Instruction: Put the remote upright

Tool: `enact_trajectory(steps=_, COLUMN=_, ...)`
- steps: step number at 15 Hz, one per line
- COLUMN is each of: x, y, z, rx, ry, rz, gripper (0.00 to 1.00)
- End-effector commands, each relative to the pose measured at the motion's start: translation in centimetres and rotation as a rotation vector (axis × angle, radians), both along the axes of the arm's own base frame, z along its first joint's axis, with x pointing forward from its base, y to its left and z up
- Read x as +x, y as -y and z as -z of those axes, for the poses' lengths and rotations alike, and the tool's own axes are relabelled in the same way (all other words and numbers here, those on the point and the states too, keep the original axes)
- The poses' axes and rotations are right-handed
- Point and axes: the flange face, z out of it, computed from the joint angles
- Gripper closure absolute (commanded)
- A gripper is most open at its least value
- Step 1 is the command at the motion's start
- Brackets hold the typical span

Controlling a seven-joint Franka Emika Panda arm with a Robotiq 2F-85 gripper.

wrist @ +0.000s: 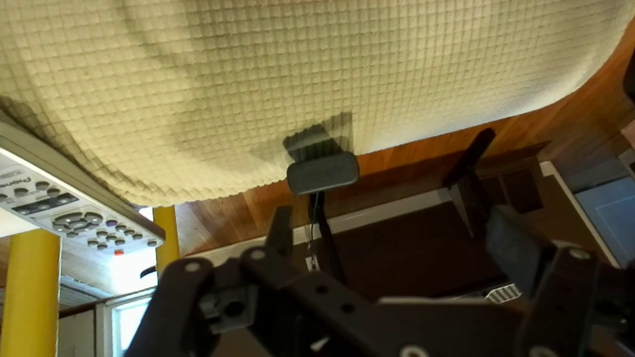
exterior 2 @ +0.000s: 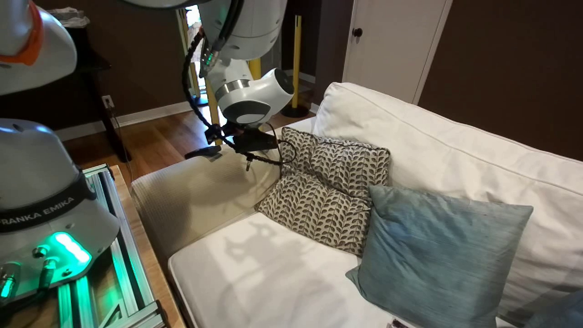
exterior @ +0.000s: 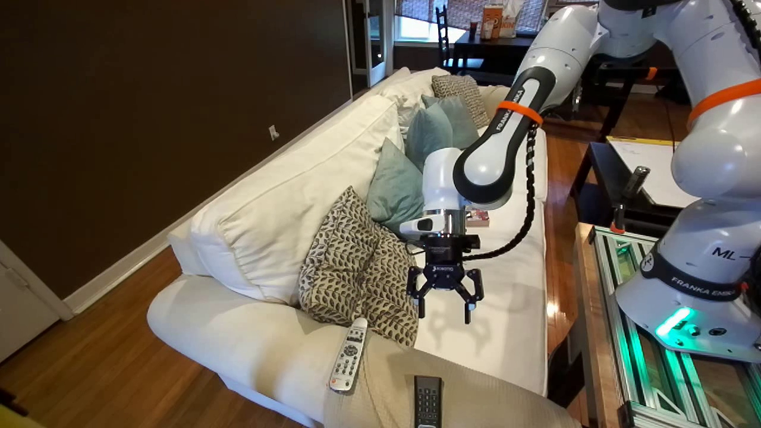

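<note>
Remote control, slim black rectangular bar (exterior: 428,402): lying keys-up atop the arm of a large white cloth-covered sofa (exterior: 297,220), ungripped.

Step, by judgement: approaching it for a grasp. A black, jointed, two-finger claw (exterior: 445,310) is hanging in air, fingers standing wide apart, holding nothing. Good handling would be centring the fingers over the bar's narrow width, descending squarely, pinching both long edges near one end, then turning slowly and releasing only once the bar is balancing.

Sofa: softly padded, arm rounding over, probably yielding under pressure.

Cream waffle-textured fabric cover (wrist: 347,64): draping that arm, perhaps making a standing bar wobble.

Beige leaf-printed fabric cushion (exterior: 357,267): leaning against the sofa back.

Slender grey-white remote (exterior: 349,355): lying near the black one, bearing rounded buttons.
</note>
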Motion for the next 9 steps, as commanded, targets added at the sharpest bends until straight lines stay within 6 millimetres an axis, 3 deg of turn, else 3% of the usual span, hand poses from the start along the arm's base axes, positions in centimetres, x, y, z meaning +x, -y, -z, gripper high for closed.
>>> enact_trajectory(steps=1, x=0.1, y=0.0, z=0.0, rx=0.000, ry=0.000, rz=0.000, gripper=0.00)
enact_trajectory(steps=9, x=-0.5, y=-3.4, z=-4.2, rx=-0.023, ry=-0.124, rz=0.072, gripper=0.00)
